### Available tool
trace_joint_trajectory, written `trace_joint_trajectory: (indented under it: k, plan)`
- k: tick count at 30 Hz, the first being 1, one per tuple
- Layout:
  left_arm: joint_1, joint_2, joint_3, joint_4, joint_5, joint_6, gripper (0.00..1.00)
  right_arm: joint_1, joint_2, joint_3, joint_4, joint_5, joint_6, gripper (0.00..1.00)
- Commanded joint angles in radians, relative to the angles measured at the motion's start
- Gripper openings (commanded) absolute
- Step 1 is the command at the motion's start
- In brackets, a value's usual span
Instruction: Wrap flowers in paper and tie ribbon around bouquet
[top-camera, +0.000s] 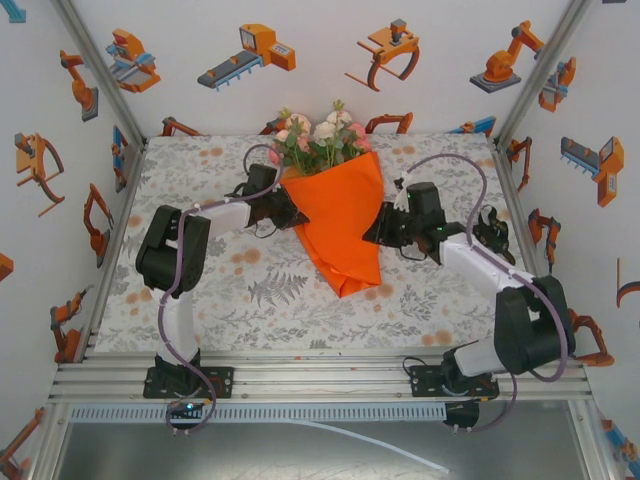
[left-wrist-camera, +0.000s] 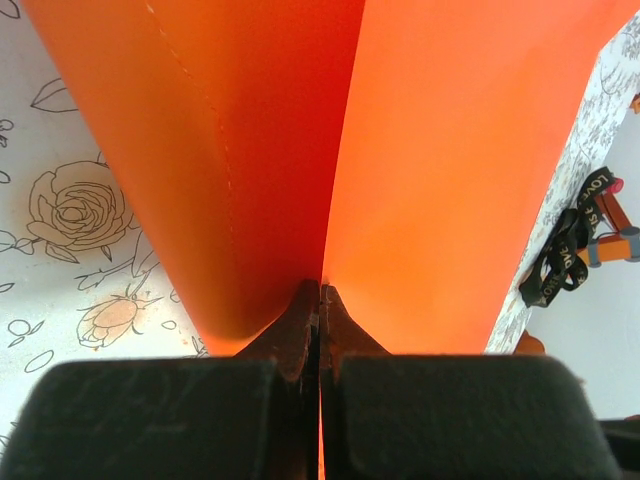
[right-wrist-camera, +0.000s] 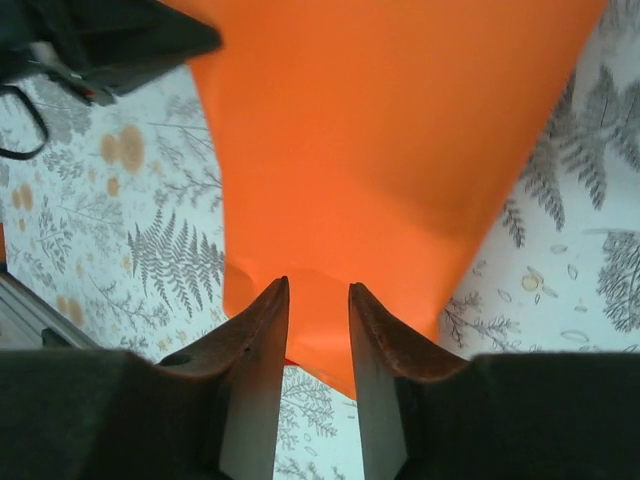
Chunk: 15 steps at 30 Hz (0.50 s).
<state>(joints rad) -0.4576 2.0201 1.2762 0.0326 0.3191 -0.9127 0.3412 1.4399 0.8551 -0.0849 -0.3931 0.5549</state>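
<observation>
The smooth orange paper lies as a tapered cone on the leaf-printed desk, with soft pink and cream flowers at its wide far end. The left pincer reaches in sideways and is pressed together on a paper fold (a sliver shows between the tips). The right pincer is spread at the opposite edge. A floppy black ribbon lies past the cone.
</observation>
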Motion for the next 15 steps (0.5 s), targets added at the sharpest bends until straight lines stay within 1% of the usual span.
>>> trace_joint_trajectory:
  k: [1, 4, 7, 12, 13, 15]
  plan:
    - [0.006, 0.016, 0.026, -0.028, 0.003, 0.021, 0.0, 0.012, 0.07, -0.056, -0.055, -0.085, 0.068, 0.29]
    - [0.008, 0.01, 0.022, -0.043, -0.012, 0.021, 0.0, 0.011, 0.127, -0.107, -0.03, -0.065, 0.05, 0.31]
    - [0.011, 0.002, 0.015, -0.062, -0.032, 0.031, 0.0, 0.011, 0.196, -0.103, -0.054, -0.078, 0.011, 0.33]
    - [0.018, 0.003, 0.022, -0.072, -0.023, 0.049, 0.0, 0.01, 0.197, -0.076, -0.072, -0.09, -0.027, 0.39]
    - [0.019, -0.002, 0.028, -0.077, -0.016, 0.052, 0.03, 0.011, 0.194, -0.073, -0.072, -0.089, -0.03, 0.39]
    - [0.019, -0.03, 0.029, -0.087, -0.015, 0.057, 0.17, 0.011, 0.195, -0.063, -0.088, -0.075, -0.041, 0.4]
